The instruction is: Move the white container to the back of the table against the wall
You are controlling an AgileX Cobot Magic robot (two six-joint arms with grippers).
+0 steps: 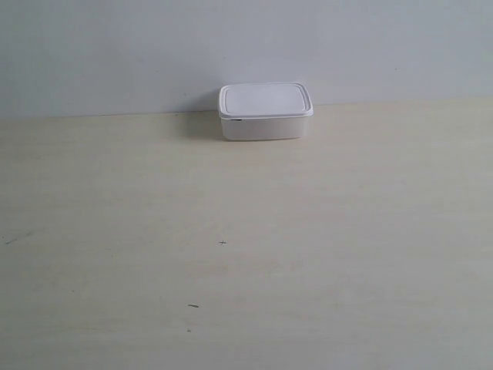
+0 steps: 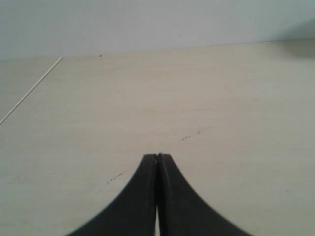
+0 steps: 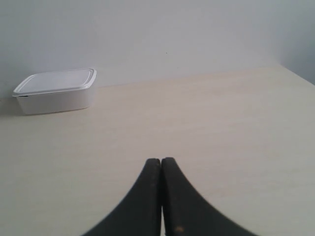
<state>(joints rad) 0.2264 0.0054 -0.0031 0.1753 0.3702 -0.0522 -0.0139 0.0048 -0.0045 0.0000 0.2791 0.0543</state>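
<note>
The box (image 1: 266, 112) sits at the far edge of the counter (image 1: 246, 231), right at the foot of the wall (image 1: 231, 46), a little right of centre in the exterior view, with no gap showing behind it. It stands upright, lid (image 1: 266, 100) up, its long axis running left-right along the wall and one long side facing the near edge. The exterior view alone takes in the wide counter with its few dark specks (image 1: 223, 243), yet it shows neither arm. The right wrist view catches the box (image 3: 55, 91) from low and at a slant, well apart from the right jaws, which are pressed together with nothing between them (only a hairline seam parts the two black tips). The left wrist view shows the left jaws closed the same way, holding nothing, over counter (image 2: 197, 98) crossed slantwise by a thin pale line (image 2: 32, 89), with the wall (image 2: 147, 19) beyond; the box falls outside this view.
</note>
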